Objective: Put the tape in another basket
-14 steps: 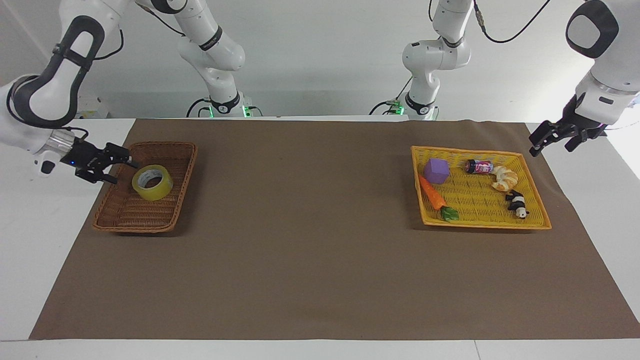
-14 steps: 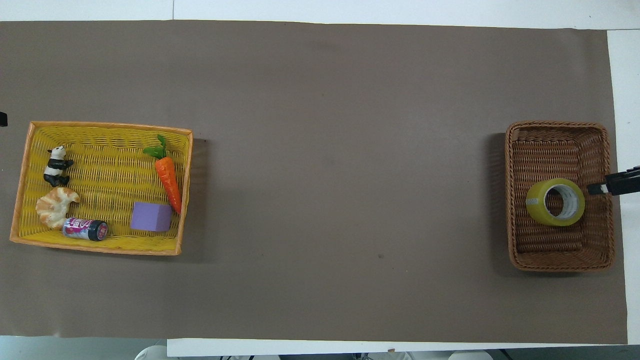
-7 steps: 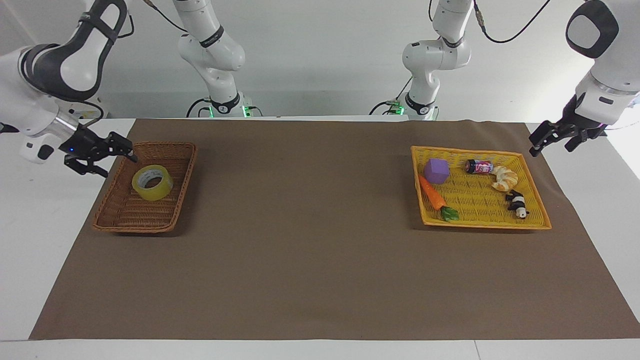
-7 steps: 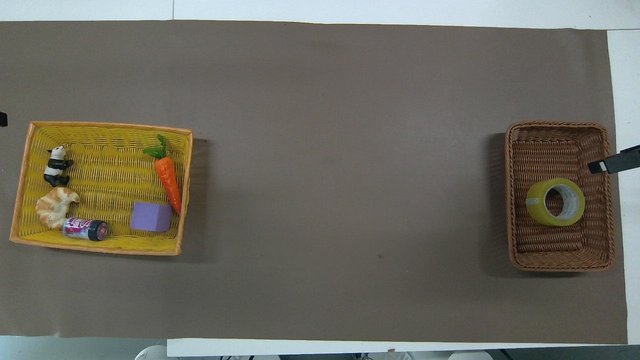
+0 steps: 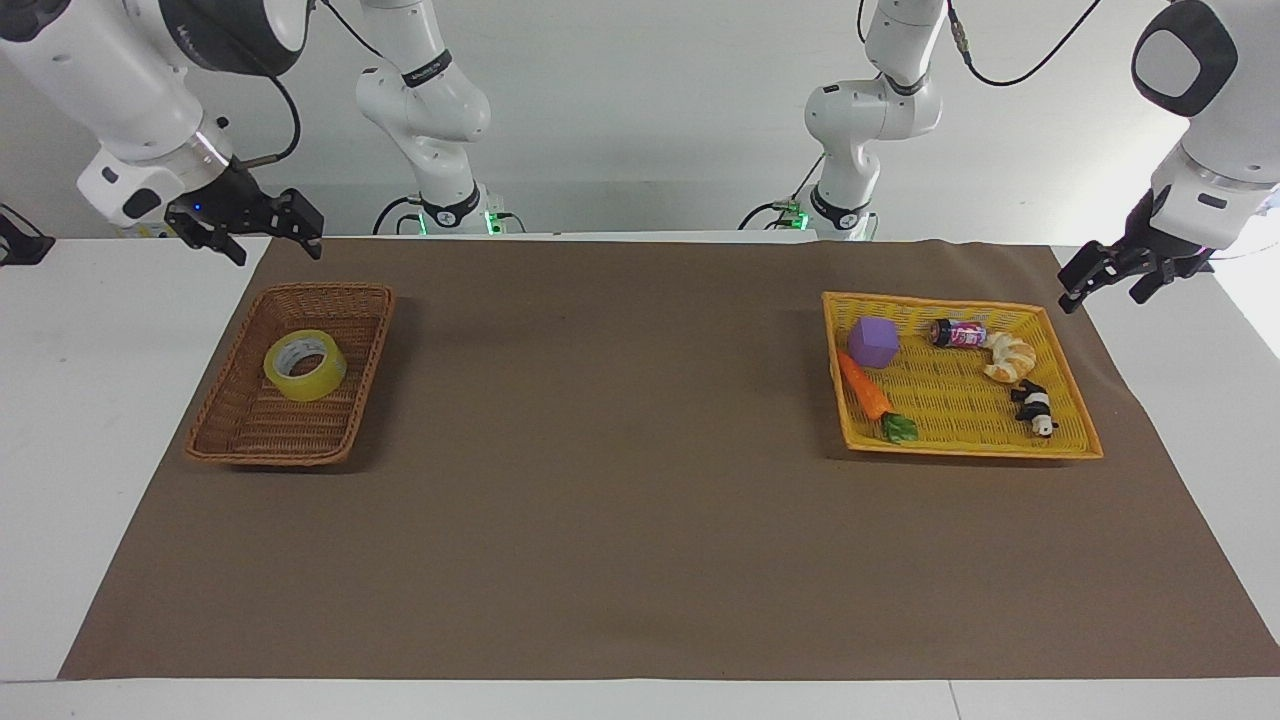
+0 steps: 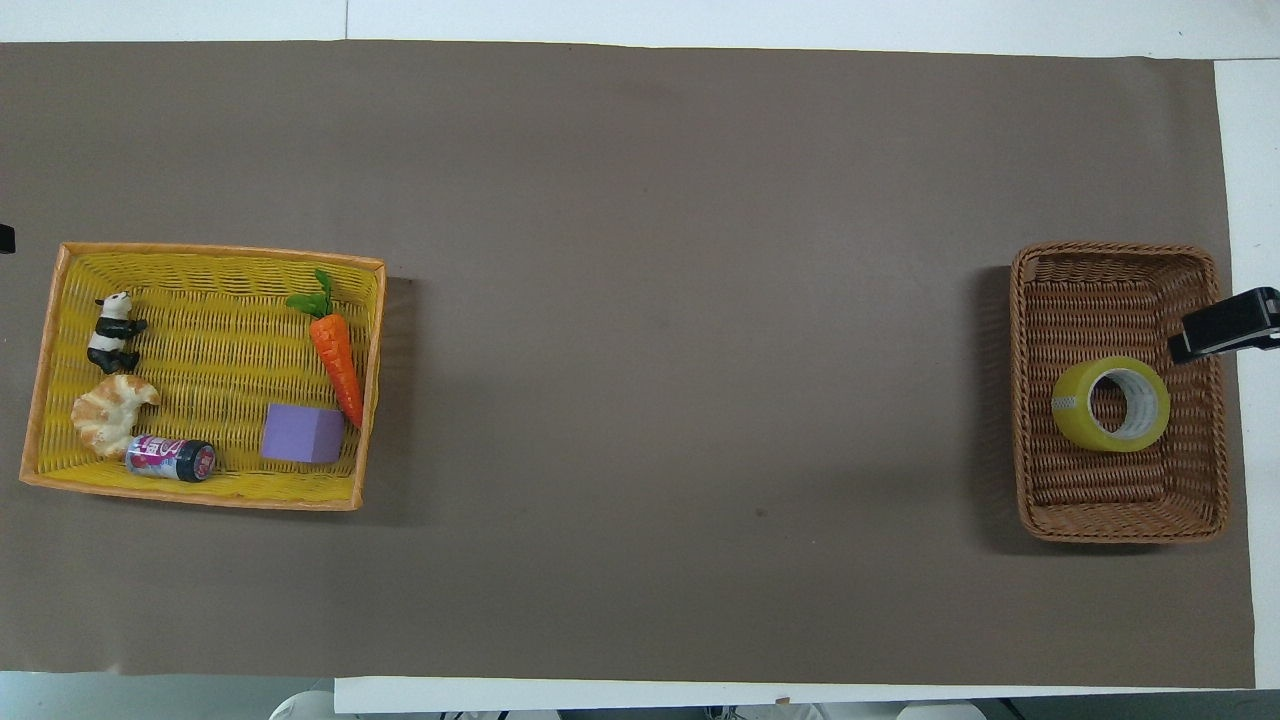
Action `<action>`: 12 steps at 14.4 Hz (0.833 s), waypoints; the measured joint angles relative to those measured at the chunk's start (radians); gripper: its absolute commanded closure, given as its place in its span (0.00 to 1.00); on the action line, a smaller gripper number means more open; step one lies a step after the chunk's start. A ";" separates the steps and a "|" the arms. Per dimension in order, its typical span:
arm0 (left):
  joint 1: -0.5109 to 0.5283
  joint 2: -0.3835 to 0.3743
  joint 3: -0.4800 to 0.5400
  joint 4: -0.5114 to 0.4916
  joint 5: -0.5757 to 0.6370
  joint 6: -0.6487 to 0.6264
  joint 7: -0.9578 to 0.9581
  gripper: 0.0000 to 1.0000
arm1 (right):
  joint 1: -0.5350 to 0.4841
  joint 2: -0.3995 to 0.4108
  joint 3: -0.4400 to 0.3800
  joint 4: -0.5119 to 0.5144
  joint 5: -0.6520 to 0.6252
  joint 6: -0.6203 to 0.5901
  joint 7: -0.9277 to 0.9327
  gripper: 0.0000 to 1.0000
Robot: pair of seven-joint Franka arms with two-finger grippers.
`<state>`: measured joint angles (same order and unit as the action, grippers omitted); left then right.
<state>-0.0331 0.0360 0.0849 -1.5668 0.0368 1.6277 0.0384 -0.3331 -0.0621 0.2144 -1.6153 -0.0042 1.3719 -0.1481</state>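
Observation:
The tape (image 5: pixel 305 365), a yellow roll with a white core, lies in the dark-brown wicker basket (image 5: pixel 232 405) at the right arm's end of the table; it also shows in the overhead view (image 6: pixel 1110 404), as does the basket (image 6: pixel 1120 520). My right gripper (image 5: pixel 274 240) is open and empty, raised in the air; in the overhead view one of its fingertips (image 6: pixel 1205 338) is over the basket's rim at the table's end. My left gripper (image 5: pixel 1104 290) is open and empty. It waits over the table's edge beside the yellow tray-basket.
The yellow tray-basket (image 5: pixel 1075 435) at the left arm's end holds a purple cube (image 5: pixel 873 341), a carrot (image 5: pixel 868 388), a small can (image 5: pixel 957 333), a croissant (image 5: pixel 1010 357) and a panda figure (image 5: pixel 1035 408). A brown mat (image 5: pixel 620 480) covers the table.
My right gripper has risen from beside the tape and drawn back, empty. The tape stays in the brown basket. The left arm has not moved.

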 measured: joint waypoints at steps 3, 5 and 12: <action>0.000 0.000 0.000 0.000 0.000 0.000 0.000 0.00 | 0.221 0.007 -0.208 0.008 -0.029 -0.002 0.020 0.00; 0.000 0.000 0.000 0.000 0.000 0.000 0.000 0.00 | 0.331 0.017 -0.326 0.008 -0.030 0.005 0.022 0.00; 0.000 0.000 0.000 0.000 0.000 -0.001 0.000 0.00 | 0.398 0.039 -0.404 0.015 -0.030 0.009 0.101 0.00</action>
<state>-0.0331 0.0360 0.0849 -1.5668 0.0368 1.6270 0.0384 0.0649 -0.0227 -0.1892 -1.6002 -0.0343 1.3808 -0.0468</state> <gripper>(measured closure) 0.000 0.000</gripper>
